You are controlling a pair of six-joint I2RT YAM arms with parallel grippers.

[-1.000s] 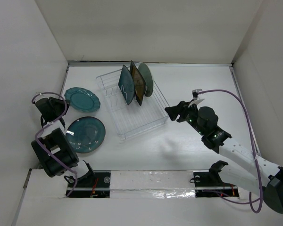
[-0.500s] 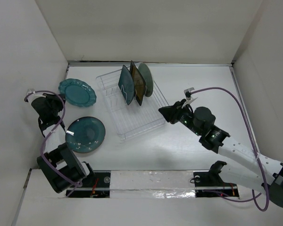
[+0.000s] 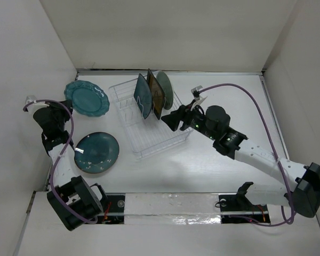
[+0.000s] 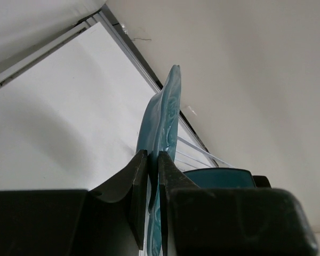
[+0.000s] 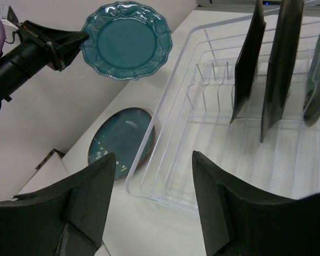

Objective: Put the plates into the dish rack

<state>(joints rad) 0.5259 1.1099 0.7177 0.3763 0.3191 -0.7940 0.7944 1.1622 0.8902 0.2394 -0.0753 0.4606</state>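
Note:
My left gripper [image 3: 60, 109] is shut on the rim of the scalloped-rim teal plate [image 3: 86, 98] and holds it lifted at the far left; the plate shows edge-on in the left wrist view [image 4: 168, 109] and face-on in the right wrist view [image 5: 127, 40]. The round teal-blue plate [image 3: 97, 152] lies flat on the table, left of the clear dish rack [image 3: 149, 133]. Three plates stand upright in the rack's far end: dark teal [image 3: 142, 96], mustard-yellow [image 3: 154, 94], pale green [image 3: 165, 89]. My right gripper [image 3: 169, 120] is open and empty above the rack's right side [image 5: 213, 160].
White walls close in the table on the left, back and right. The rack's near slots [image 5: 202, 106] hold nothing. The right arm's purple cable [image 3: 266, 128] arches over the right half of the table.
My left gripper has carried the scalloped plate up and toward the back left corner. My right gripper has moved left, from beside the rack to over its right side.

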